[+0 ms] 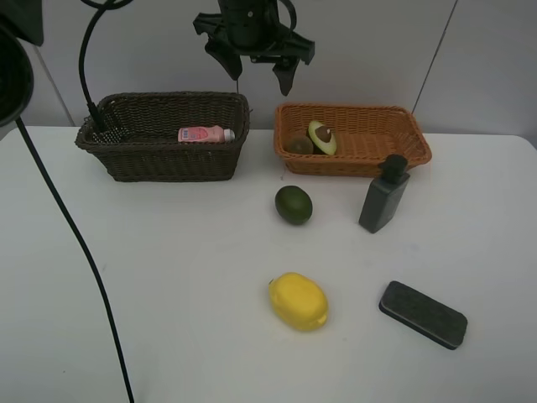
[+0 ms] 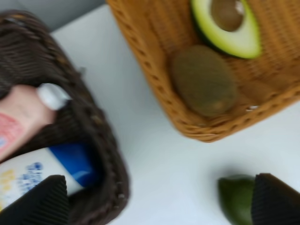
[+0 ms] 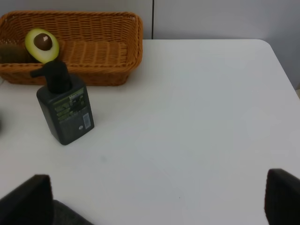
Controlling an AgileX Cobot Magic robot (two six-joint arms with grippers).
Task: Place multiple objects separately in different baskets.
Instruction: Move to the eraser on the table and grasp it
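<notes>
The left hand (image 1: 256,74) hung wide open and empty above the gap between the dark basket (image 1: 159,164) and the orange-tan basket (image 1: 352,164) — the right hand (image 3: 161,201), open too, held nothing. The green lime-like fruit (image 1: 294,204) lay on the bench (image 1: 151,277) just before the orange-tan basket (kiwi (image 1: 299,145) and avocado (image 1: 322,137) were already inside), so I judged it the next pick: come straight down, fingers (image 1: 284,77) around its widest part, and close softly, as it may roll.

Left gripper (image 1: 261,80) all black, pointed fingers, above the gap right of dark basket (image 1: 168,159). Thin black cable (image 1: 84,59) curves by that basket's left end. Right gripper (image 3: 157,199) fingertips black, blocky.
</notes>
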